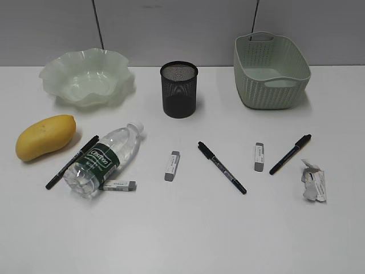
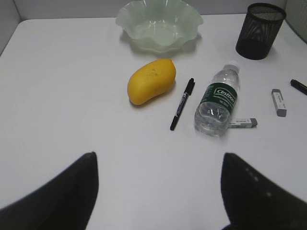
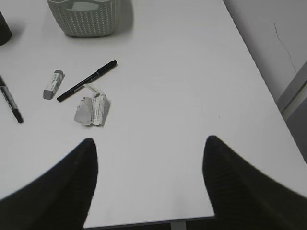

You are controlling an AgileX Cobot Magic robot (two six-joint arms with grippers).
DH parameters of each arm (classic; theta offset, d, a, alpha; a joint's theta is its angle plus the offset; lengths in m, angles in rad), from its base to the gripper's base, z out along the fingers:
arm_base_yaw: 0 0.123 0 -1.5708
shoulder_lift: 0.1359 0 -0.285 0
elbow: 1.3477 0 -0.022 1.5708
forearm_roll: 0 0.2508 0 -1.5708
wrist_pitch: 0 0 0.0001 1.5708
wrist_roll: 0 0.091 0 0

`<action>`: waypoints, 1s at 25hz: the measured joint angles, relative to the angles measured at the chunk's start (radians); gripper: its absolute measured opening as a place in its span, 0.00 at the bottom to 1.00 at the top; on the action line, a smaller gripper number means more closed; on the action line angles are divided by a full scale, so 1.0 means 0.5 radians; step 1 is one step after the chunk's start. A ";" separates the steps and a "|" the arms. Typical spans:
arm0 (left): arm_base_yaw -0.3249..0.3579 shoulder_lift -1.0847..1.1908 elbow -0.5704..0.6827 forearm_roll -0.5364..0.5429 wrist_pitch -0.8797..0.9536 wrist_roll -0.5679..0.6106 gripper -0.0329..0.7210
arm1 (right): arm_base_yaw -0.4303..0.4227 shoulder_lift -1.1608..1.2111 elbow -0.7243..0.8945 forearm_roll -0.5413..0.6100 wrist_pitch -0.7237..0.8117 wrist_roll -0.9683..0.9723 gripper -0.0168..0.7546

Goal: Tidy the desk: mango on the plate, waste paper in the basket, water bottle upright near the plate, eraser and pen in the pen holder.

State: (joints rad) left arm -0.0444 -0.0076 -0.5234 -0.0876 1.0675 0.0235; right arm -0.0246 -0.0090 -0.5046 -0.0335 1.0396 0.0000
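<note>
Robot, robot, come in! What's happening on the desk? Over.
Both grippers, left and right, open, empty. Mango, water bottle and waste paper untouched. Nothing blocking.

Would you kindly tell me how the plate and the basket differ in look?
The plate is shallow and smooth, with a wavy ruffled rim; the basket is deep, with woven-texture walls and cut-out handles. The plate looks translucent, the basket opaque. Both are pale green, empty and upright at the desk's far edge.
</note>
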 joint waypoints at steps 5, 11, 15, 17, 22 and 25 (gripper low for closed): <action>0.000 0.000 0.000 0.000 0.000 0.000 0.83 | 0.000 0.000 0.000 0.000 0.000 0.000 0.73; 0.000 0.000 0.000 0.000 0.000 0.000 0.82 | 0.000 0.000 0.000 0.000 0.002 0.000 0.73; 0.000 0.000 0.000 0.000 0.000 0.000 0.82 | 0.000 0.000 0.000 0.000 0.002 0.000 0.73; 0.000 0.000 0.000 0.000 0.000 0.000 0.81 | 0.000 0.000 0.000 0.000 0.002 0.000 0.72; 0.000 0.133 -0.038 -0.020 -0.027 0.000 0.82 | 0.000 0.000 0.000 0.000 0.002 0.000 0.72; 0.000 0.366 -0.102 -0.030 -0.100 0.000 0.82 | 0.000 0.000 0.000 0.000 0.000 0.000 0.72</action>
State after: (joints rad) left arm -0.0444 0.1754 -0.5746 -0.1023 1.0175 0.0235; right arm -0.0246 -0.0090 -0.5046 -0.0335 1.0398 0.0000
